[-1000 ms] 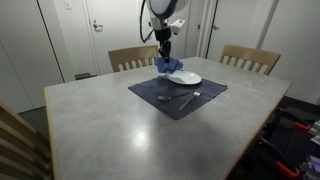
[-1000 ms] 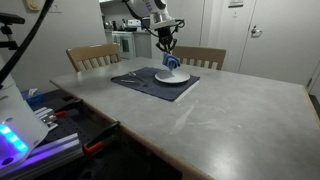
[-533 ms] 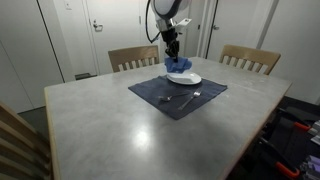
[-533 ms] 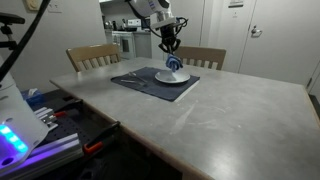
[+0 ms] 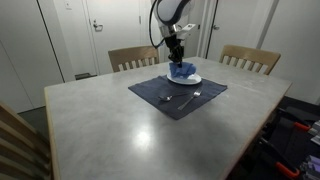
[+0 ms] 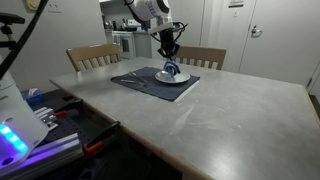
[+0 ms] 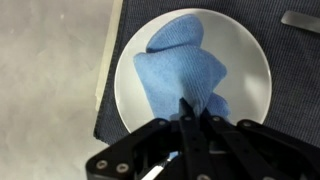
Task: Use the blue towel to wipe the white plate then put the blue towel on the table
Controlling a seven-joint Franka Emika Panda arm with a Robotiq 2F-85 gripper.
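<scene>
Blue towel (image 7: 185,70) meets white plate (image 7: 247,62) on a dining setting, seen from three cameras.

A grey stone-look worktop (image 5: 105,130) fills both exterior views, with two wooden chairs (image 5: 133,57) drawn up along one edge. Near that edge, a dark placemat (image 5: 165,100) lies flat on the worktop, set at an angle to its sides.

The white plate rests on the placemat, at the corner closest to the chairs. In the wrist view its round rim lies wholly within the mat's weave, and bare white shows in a crescent around the cloth.

The blue towel sits bunched on the plate in a soft upright mound with folds running down its sides. It covers the plate's middle and reaches toward the rim nearest me.

My pincer (image 7: 191,110) comes down at a slant from above the plate. Its fingers are drawn in on the mound, pinching a fold of the blue towel between them.

A metal utensil (image 7: 300,18) lies on the placemat, apart from the plate's rim.
</scene>
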